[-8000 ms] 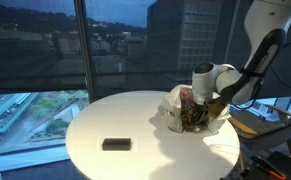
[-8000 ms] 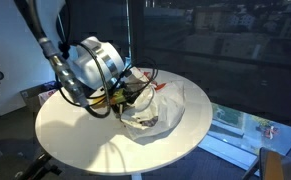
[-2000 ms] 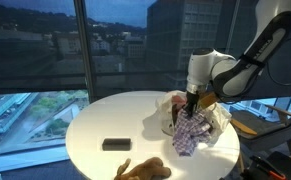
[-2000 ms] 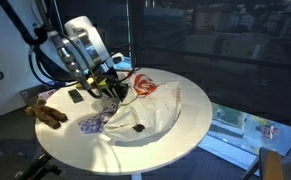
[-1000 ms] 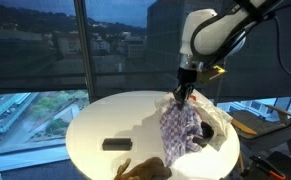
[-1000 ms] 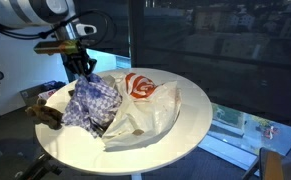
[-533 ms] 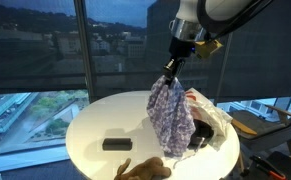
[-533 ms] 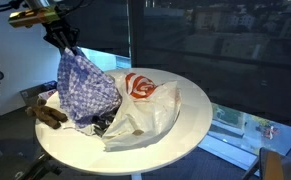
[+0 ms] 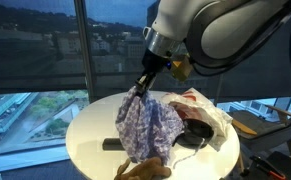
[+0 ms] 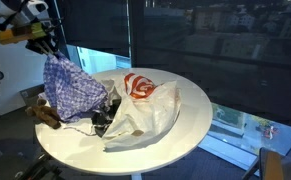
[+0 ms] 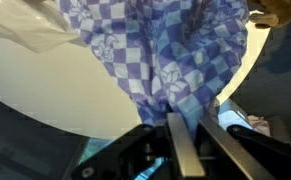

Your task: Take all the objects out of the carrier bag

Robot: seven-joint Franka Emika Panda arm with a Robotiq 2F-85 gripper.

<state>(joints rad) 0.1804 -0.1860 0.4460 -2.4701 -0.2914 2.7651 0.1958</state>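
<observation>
While my pincer (image 11: 190, 120) stands clamped on the gathered top of a blue-and-white checked cloth (image 11: 175, 50), the wrist view shows the fabric nipped between my fingers (image 11: 175, 140) at the bottom of the frame. From there it spreads toward the top edge, over the round white table (image 11: 65, 95). In both exterior views the cloth (image 9: 145, 125) (image 10: 70, 88) hangs in a loose bundle from the pincer (image 9: 140, 88) (image 10: 53, 52), clear of the carrier bag and just beside it. Its lower folds reach down toward the tabletop; whether they touch it I cannot tell. At the near edge of the table (image 9: 90, 130) in an exterior view lies a brown object (image 9: 145, 170), directly below the cloth. A flat black block (image 9: 110, 144) sits left of it, partly hidden behind the fabric. The carrier bag (image 9: 207, 112), white plastic with red print, lies crumpled on the right of the table, its mouth open toward the cloth with something dark (image 9: 195, 130) inside. In an exterior view the bag (image 10: 145, 100) sprawls across the middle of the table (image 10: 185, 125). Beyond stand tall windows (image 9: 45, 50) onto a dusk cityscape.
</observation>
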